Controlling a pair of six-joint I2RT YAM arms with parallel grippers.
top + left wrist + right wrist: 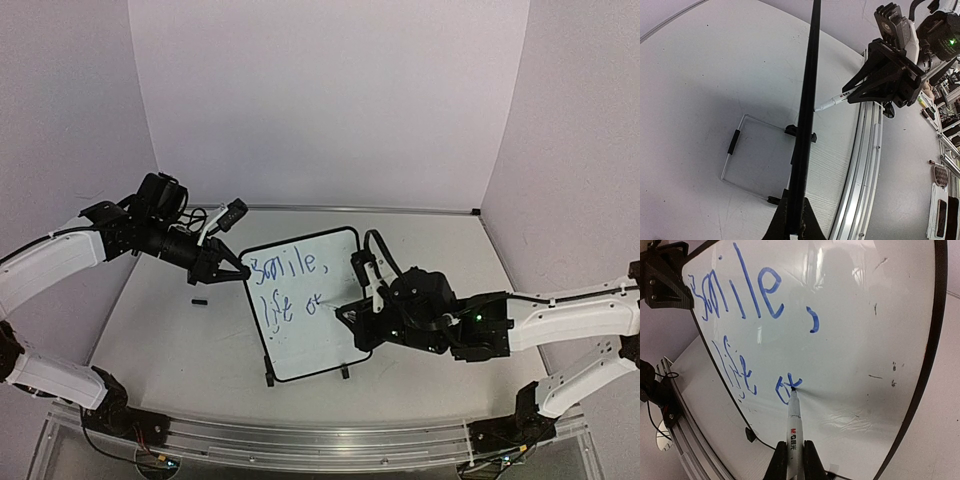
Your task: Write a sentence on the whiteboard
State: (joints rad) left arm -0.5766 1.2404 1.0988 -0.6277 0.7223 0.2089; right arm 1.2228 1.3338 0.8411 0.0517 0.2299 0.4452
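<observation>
Though edge-on left-wrist, whiteboard (865, 300) legible right-wrist

The whiteboard (865, 315) is bearing the blue sentence (771, 292) "Smile, life ot"; the marker (794, 435) barrel is showing "M&G".

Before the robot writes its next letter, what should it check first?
1. Marker held firmly: ok, the right claw is shut on its barrel.
2. Tip on the whiteboard: ok, it touches beside the last blue letter of the second line.
3. Board steadied: ok, the left claw is shut on its left edge.
4. Space for more words: ok, bare white lies to the right of the tip.
5. Sentence readable so far: ok for "Smile,"; the second line is cramped.
6. Both feet flat on the table: cannot tell.
</observation>
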